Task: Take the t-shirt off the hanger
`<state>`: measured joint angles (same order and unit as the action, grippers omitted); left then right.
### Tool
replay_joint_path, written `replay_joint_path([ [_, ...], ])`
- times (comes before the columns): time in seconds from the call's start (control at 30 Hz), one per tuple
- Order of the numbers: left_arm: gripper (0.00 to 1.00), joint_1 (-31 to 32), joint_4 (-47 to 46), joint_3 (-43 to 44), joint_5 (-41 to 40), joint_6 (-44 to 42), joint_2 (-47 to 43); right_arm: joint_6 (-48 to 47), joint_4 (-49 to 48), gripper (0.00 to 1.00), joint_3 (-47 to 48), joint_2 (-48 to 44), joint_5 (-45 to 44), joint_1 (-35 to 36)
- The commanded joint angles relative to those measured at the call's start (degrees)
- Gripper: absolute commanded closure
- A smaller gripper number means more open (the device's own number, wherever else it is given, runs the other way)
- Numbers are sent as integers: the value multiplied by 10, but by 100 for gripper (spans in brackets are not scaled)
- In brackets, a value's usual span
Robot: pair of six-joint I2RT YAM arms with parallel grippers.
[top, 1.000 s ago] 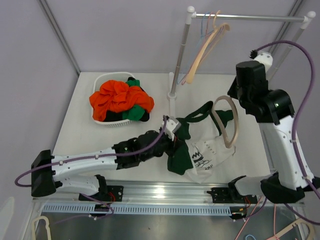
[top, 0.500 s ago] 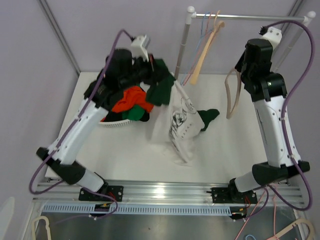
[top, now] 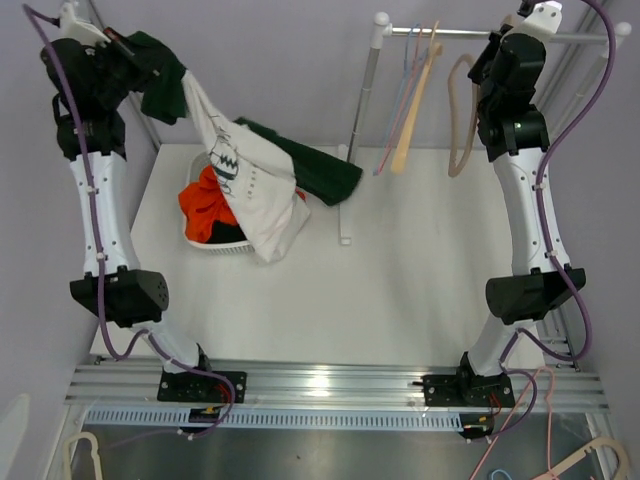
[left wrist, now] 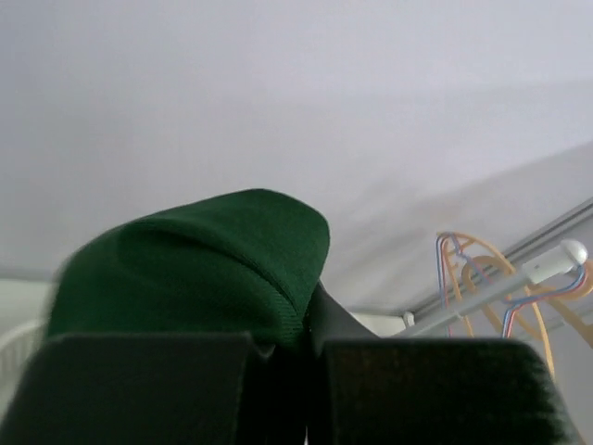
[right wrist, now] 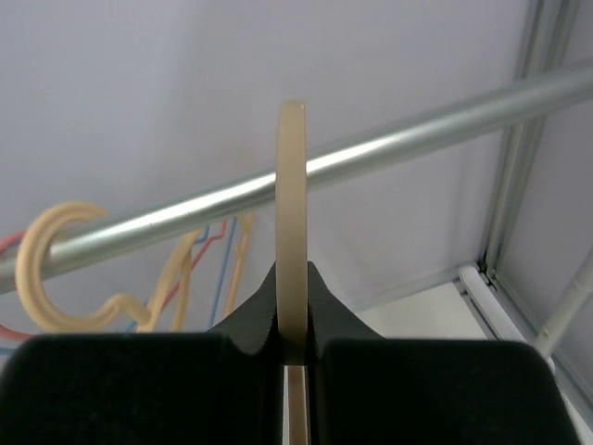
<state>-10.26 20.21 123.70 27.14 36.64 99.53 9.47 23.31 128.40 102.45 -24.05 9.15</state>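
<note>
The white and dark green t-shirt [top: 250, 185] hangs from my left gripper [top: 128, 50], raised high at the far left; its lower part drapes over the basket. In the left wrist view the left gripper [left wrist: 310, 348] is shut on a green fold of the t-shirt [left wrist: 204, 269]. The beige hanger [top: 462, 115] is free of the shirt and held by my right gripper [top: 488, 62] up by the rail [top: 500, 35]. In the right wrist view the right gripper [right wrist: 294, 348] is shut on the hanger [right wrist: 293, 222], just in front of the rail [right wrist: 389, 148].
A white basket [top: 215, 243] with orange, green and black clothes [top: 205, 205] stands at the back left. Other hangers [top: 415, 95] hang on the rail, which rests on an upright post [top: 365, 110]. The white table [top: 400, 270] lies below.
My left arm has swung the t-shirt up and left, from the middle of the table to the far left corner. My right arm has lifted the bare hanger up to the rail.
</note>
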Motion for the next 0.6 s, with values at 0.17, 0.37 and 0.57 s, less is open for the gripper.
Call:
replay_joint_path([
  [0.17, 99, -27, -84, 87, 50, 1, -47, -20, -151, 100, 23, 13, 73, -2],
  [0.37, 99, -24, -147, -76, 75, 45, -72, -12, -129, 100, 93, 55, 95, -3],
  [0.57, 99, -21, -114, -236, -1, 41, -116, -11, -114, 100, 92, 59, 111, -3],
])
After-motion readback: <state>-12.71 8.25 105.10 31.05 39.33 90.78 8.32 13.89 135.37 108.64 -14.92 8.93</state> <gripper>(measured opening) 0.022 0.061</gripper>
